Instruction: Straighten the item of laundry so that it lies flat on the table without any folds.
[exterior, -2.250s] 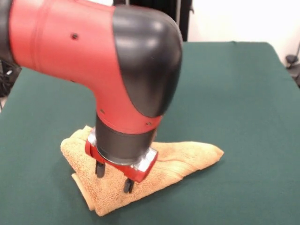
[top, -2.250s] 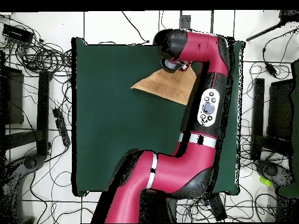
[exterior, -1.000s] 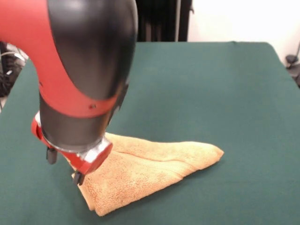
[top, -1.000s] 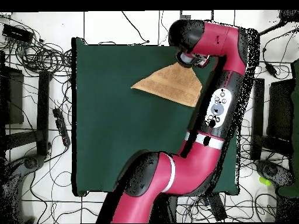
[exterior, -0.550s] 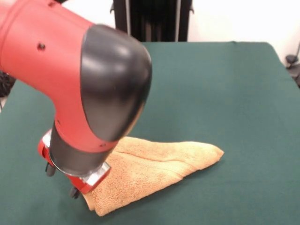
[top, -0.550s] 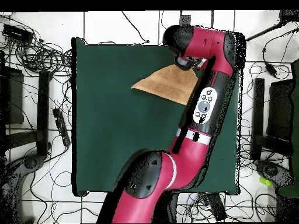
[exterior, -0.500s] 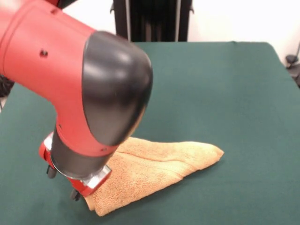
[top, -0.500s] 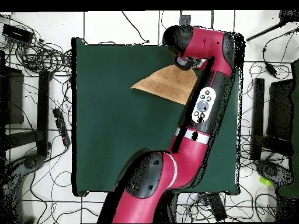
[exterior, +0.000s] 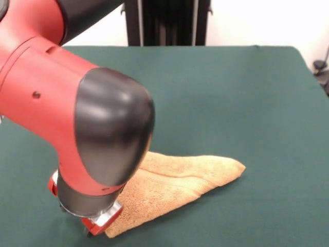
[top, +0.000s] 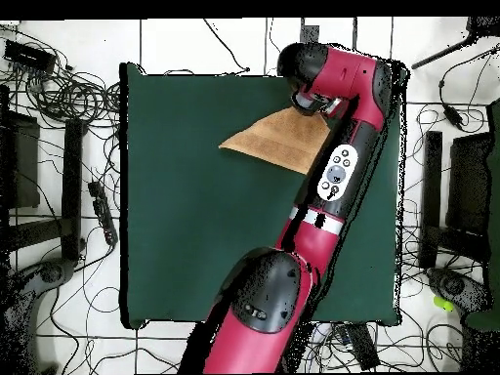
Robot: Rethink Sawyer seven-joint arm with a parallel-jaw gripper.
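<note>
Orange towel point(exterior: 175, 190) lay folded into a wedge at about 7 o'clock on the green surface point(exterior: 247, 92), so flattening was not done. At its 9 o'clock end sat the tool point(exterior: 95, 224); it was wide open.

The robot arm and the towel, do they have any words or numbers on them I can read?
No words or numbers can be read anywhere.
The towel is plain orange-yellow, with no label showing.
The red and black arm shows only small screw holes.
The arm's button panel in the overhead view has round marks too small to read.
The green table carries no writing.
</note>
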